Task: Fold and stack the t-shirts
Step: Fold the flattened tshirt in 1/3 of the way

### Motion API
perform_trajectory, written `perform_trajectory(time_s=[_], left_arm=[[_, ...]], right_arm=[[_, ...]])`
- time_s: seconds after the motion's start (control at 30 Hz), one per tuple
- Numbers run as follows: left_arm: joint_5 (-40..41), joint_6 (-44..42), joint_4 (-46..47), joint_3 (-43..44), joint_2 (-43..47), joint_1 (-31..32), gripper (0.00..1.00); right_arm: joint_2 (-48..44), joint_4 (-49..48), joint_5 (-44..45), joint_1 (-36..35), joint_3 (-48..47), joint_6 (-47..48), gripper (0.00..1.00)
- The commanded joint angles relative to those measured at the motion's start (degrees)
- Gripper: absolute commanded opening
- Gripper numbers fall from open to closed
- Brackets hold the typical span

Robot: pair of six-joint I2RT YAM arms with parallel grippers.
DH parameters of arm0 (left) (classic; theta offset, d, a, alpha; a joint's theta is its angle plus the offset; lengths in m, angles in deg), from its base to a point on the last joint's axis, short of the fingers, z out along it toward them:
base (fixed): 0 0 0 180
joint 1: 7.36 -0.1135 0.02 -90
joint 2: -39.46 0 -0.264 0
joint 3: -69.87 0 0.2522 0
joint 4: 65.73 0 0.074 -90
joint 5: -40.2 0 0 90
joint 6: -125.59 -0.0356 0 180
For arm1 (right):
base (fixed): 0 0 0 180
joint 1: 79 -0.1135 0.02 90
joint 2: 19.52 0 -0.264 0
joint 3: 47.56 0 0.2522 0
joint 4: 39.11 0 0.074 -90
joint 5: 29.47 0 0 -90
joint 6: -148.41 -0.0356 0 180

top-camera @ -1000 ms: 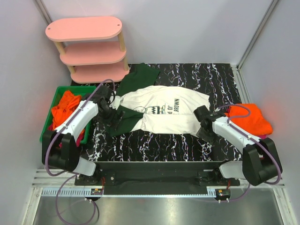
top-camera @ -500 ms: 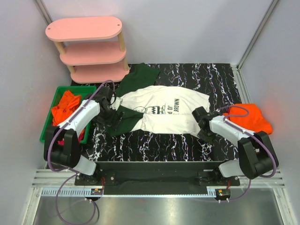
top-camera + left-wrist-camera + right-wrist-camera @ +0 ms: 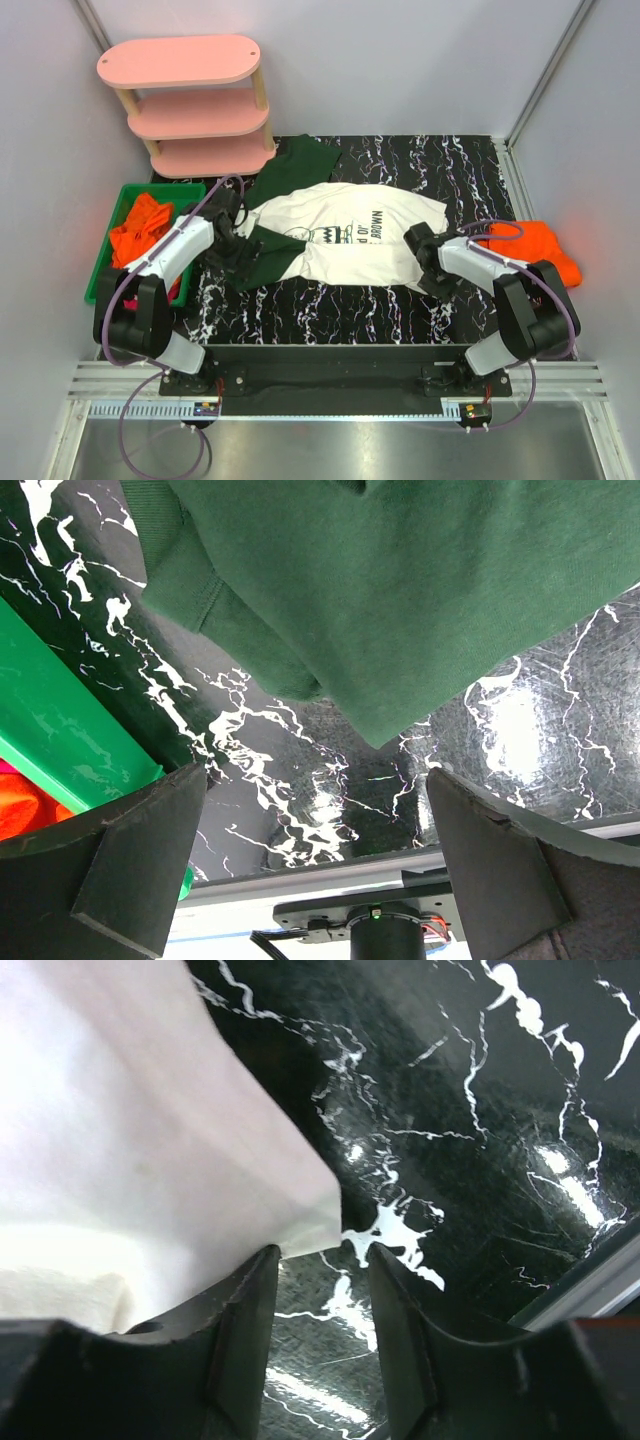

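The top camera looked down from above and behind the arms, seeing the whole table (image 3: 330,310). Both wrist cameras sat very near its surface — the left shared the green sleeve (image 3: 400,580) at 12 o'clock, the right the white hem (image 3: 130,1140) at 9 o'clock.

walls (image 3: 400,60): pale grey | tabletop (image 3: 470,165): black, white-veined | pink three-tier shelf (image 3: 190,110): far-left corner | green bin (image 3: 150,190): left
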Motion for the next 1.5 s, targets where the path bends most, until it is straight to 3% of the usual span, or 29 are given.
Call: perform_trajectory(time_s=[0.0,0.33,0.63,0.87,1.03,1.27,1.47], left_arm=[[2.28,-0.19,0.76,-0.77,0.57,0.06,0.98],[2.64,-0.28,0.76,-1.47,0.13,0.06,0.98],[4.13,-0.19,0.76,-1.74,-0.75,0.06,0.98],[3.70,0.42,1.02,0.01,-5.04,0.06,0.98],[-7.18,0.69,1.28,3.53,-5.67,0.06,0.78],[-9.49,0.42,1.81,3.80,-7.25,0.06,0.56],[-9.14,0.42,1.99,2.49,-9.45,0.06,0.55]], right_arm=[[3.45,-3.07,0.16,-0.48,-0.89,-1.32,0.48],[4.60,-3.25,-1.43,-0.39,-1.24,-0.09,0.27],[4.60,-3.33,-2.05,-0.48,-1.15,0.44,0.27],[2.93,-3.25,-2.22,-0.48,-0.80,0.97,0.33],[1.35,-3.34,-1.70,-0.48,-0.45,1.67,0.33],[0.38,-3.16,-1.43,-0.48,-0.10,1.93,0.33],[0.73,-3.16,-1.43,-0.48,-0.45,2.02,0.33]])
